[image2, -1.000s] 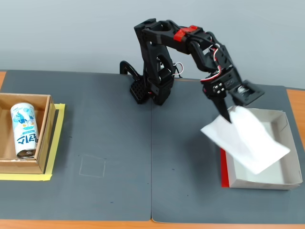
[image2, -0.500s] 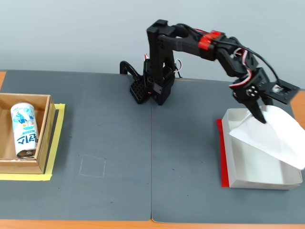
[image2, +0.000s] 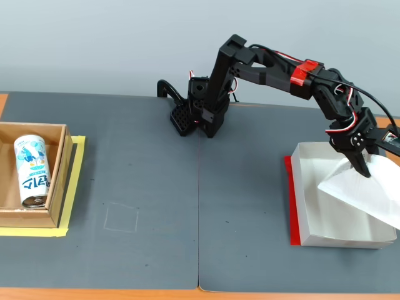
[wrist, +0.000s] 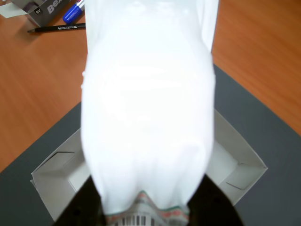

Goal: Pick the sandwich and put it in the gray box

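Fixed and wrist views. The black two-finger gripper [image2: 364,170] was closed on the labelled end of the white, flat sandwich package [image2: 369,190], which hung tilted over the shallow pale grey cardboard box with a red side strip [image2: 312,215]. In the fixed view the package's long axis ran from the fingertips down and to the right, its free end passing out of frame beyond the box's right-hand wall. In the wrist view the package [wrist: 148,103] lay lengthwise away from the camera, covering the middle of the box [wrist: 56,181], whose corners showed on either side. Judgement: release probably called for bringing the overhanging end inside the walls first.
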